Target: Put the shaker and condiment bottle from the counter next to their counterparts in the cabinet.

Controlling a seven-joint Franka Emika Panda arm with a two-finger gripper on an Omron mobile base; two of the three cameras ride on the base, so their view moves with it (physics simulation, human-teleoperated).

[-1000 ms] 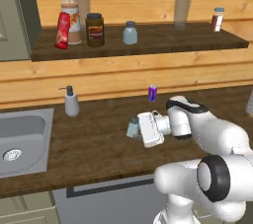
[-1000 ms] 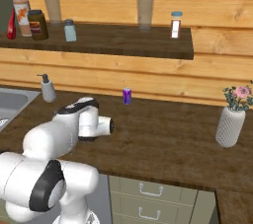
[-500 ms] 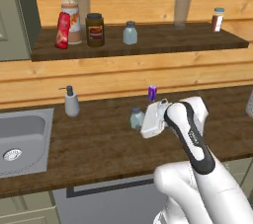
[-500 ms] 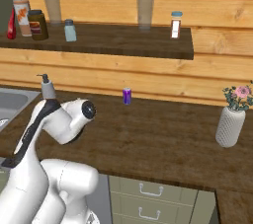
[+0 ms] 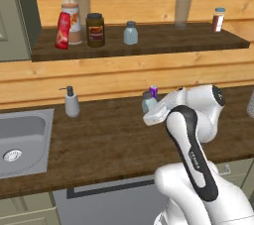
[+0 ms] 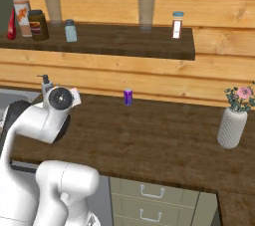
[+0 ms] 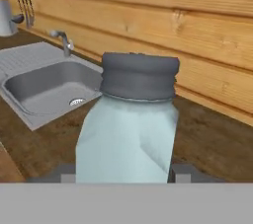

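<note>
**— How far along are you? Start with the left base camera.**

— From there, my gripper (image 5: 151, 110) is up off the counter (image 5: 99, 140) with the shaker (image 5: 147, 102) between its fingers, lifted clear of the wood. On the cabinet (image 5: 149, 40) the condiment bottle (image 5: 62, 30) leans against the tall clear bottle (image 5: 72, 13), so I judge that half done. The second shaker (image 5: 130, 33) stands alone further along the shelf, waiting for its partner.

**— And the right base camera?**

— There my arm hides the hand. The shelf shaker (image 6: 70, 31) has bare board on both sides, room enough to set mine down beside it.

**— The hand camera?**

— The shaker (image 7: 131, 129) fills the middle, grey cap up, with one fingertip (image 7: 182, 172) pressed to each side of its body. So my claw is narrow and clamped on it. The sink (image 7: 47, 82) lies below and beyond.

**— What is left?**

— As I see it: carry this shaker to the shelf, stand it next to its twin, let go.
</note>
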